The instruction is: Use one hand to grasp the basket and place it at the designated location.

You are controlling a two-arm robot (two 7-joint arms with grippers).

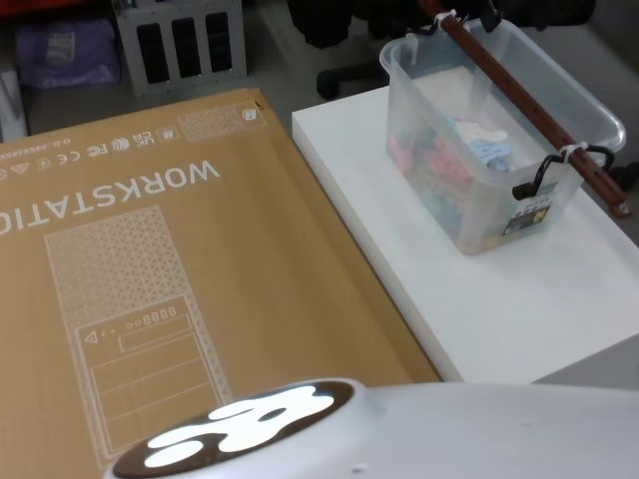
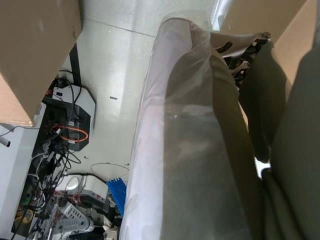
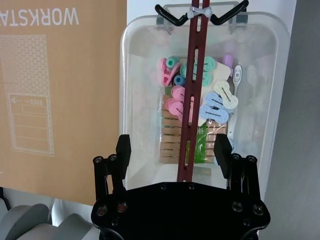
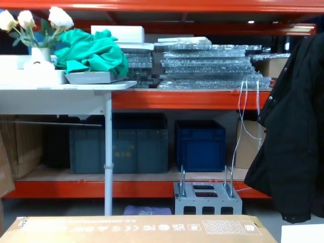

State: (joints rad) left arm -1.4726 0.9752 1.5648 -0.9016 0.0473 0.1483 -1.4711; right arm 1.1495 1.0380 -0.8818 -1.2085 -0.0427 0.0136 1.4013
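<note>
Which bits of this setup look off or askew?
Mainly the basket: its brown handle bar runs lengthwise down the middle, tied on with white ties, and it sits near the white table's far right edge. Nothing spilled. The right gripper hangs open above it.

Cardboard box (image 1: pixel 150 289): large white lettering "WORKSTATIO", cut off at the picture's edge in the head view and upside down there. The right wrist view shows the same word as "WORKSTA", also inverted and cut off. A row of small white certification marks runs along the box edge above the word, including "CE" and "FC"; the line of fine print under them is too small to read. Similar small marks appear on the box's side in the chest view.

Clear plastic bin (image 1: pixel 499 130): a small dark label (image 1: pixel 529 215) sits on its near end wall, its print unreadable.
</note>
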